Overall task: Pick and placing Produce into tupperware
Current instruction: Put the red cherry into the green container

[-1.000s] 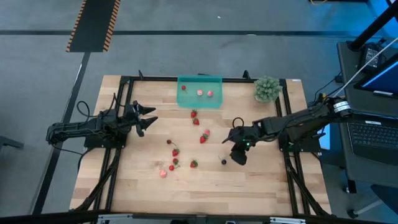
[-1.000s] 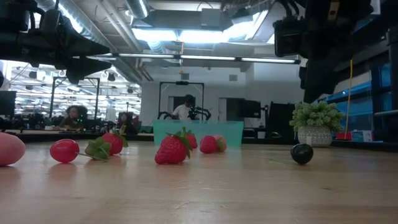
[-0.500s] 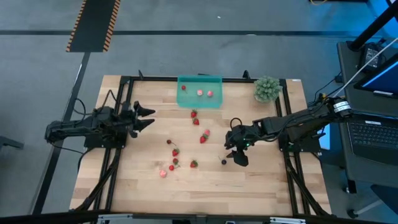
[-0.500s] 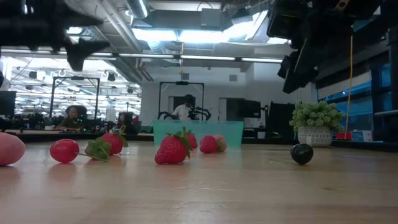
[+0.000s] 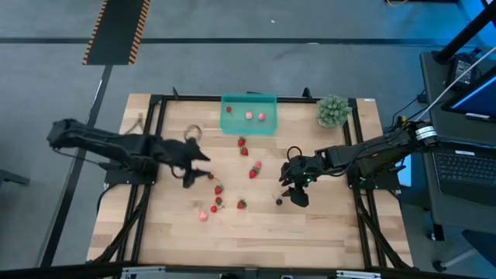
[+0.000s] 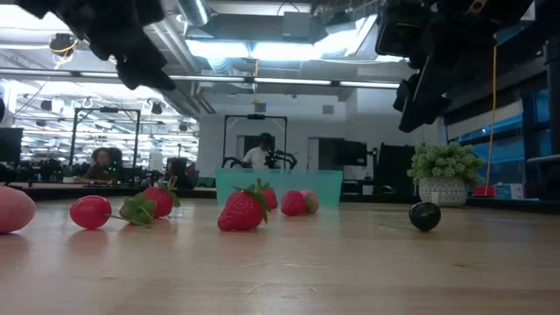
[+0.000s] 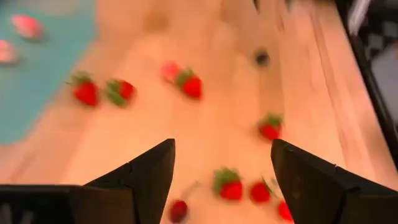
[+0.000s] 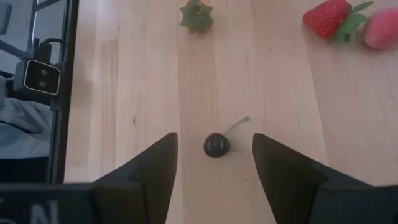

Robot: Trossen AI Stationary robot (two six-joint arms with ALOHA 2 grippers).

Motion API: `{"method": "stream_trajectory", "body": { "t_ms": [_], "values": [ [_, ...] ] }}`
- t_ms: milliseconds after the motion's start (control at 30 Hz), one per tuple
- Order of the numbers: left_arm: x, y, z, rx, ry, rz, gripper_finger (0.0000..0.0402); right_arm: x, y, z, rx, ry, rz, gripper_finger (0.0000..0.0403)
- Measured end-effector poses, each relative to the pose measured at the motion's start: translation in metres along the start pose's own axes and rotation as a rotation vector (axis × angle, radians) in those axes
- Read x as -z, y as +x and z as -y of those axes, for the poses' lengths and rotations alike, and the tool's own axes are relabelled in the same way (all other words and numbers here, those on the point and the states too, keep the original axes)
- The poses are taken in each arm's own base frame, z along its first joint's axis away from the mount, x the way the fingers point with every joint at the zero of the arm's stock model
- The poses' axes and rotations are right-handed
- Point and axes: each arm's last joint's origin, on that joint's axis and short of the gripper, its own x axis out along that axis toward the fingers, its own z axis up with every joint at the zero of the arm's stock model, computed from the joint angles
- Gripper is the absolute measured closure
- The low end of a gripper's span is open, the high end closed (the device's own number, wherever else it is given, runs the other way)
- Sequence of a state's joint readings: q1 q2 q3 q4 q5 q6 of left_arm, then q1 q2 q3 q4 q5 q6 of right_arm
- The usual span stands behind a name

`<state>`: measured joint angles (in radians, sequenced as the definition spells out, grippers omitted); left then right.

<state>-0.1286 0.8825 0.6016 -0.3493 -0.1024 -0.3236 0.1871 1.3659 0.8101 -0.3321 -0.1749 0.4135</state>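
Left end effector (image 5: 203, 165) spread wide (arm reaching inward), right end effector (image 5: 288, 191) parted, pointing down

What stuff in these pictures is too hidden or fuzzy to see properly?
- Left wrist view: the strawberries are smeared by blur, so details are lost.
- Low view: the teal tupperware shows only its front wall; its contents are hidden.
- High view: the dark cherry is too small to show its stem.
- Low view: the right gripper is partly cut off by the top edge.

blurred strawberries (image 7: 189, 84), tupperware (image 7: 37, 81) cut off by edge
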Motion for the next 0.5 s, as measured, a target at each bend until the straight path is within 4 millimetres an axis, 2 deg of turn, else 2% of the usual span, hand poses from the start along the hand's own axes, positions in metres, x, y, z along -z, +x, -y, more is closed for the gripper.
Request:
{"method": "stream_trajectory", "body": {
  "t_ms": [233, 333, 500],
  "values": [
    [-0.006, 0.027, 0.036, -0.019, 0.161, -0.155, 0.0144, 0.000, 0.000, 0.000, 0.000, -0.004, 0.000, 0.0192],
    [0.002, 0.037, 0.039, -0.096, 0.173, -0.206, 0.0144, 0.000, 0.000, 0.000, 0.000, -0.003, -0.001, 0.0192],
    [0.019, 0.053, 0.032, -0.249, 0.065, -0.337, 0.0144, 0.000, 0.000, 0.000, -0.001, -0.004, 0.000, 0.0192]
  ]
}}
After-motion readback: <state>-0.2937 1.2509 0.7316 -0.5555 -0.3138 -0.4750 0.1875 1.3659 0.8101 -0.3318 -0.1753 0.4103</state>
